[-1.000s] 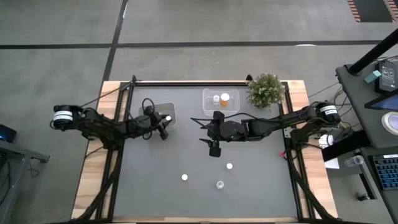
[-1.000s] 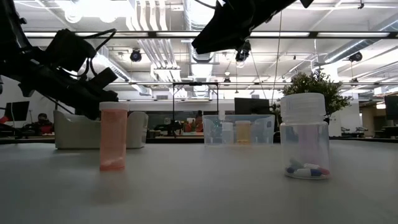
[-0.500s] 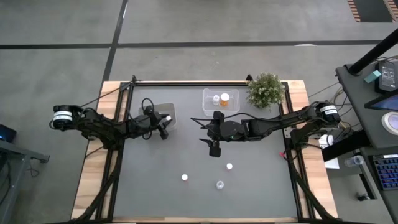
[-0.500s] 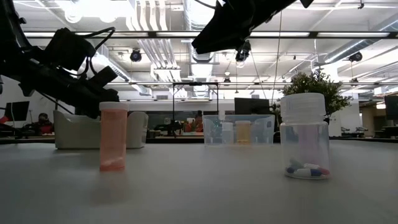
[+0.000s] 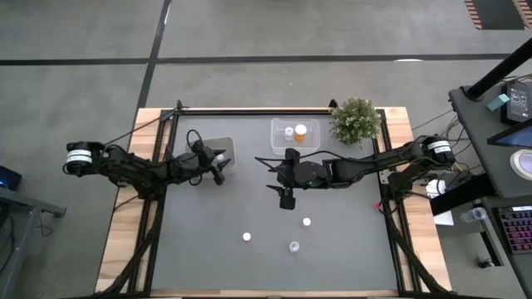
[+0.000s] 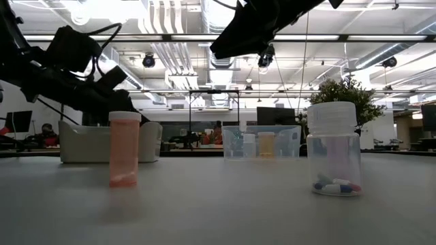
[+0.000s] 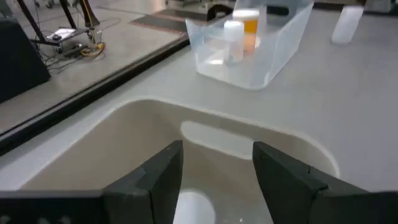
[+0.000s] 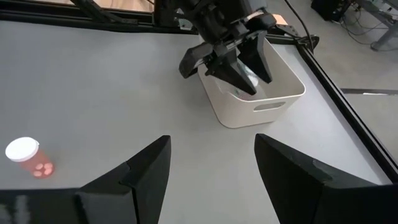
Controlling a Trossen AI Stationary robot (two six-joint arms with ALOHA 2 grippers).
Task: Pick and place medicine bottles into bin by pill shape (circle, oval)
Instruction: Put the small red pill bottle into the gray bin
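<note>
Hovering over white bin [image 5: 214, 150], left gripper [image 5: 221, 163] fingers parted, white-capped bottle [image 7: 194, 208] directly beneath; right gripper [image 5: 286, 199] open, three o'clock.

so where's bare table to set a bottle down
Bare: the wide strip between the white tub and the three loose bottles, and the table's near left corner. Crowded: the far edge, with the clear bin, plant, and right gripper hovering mid-table.
</note>
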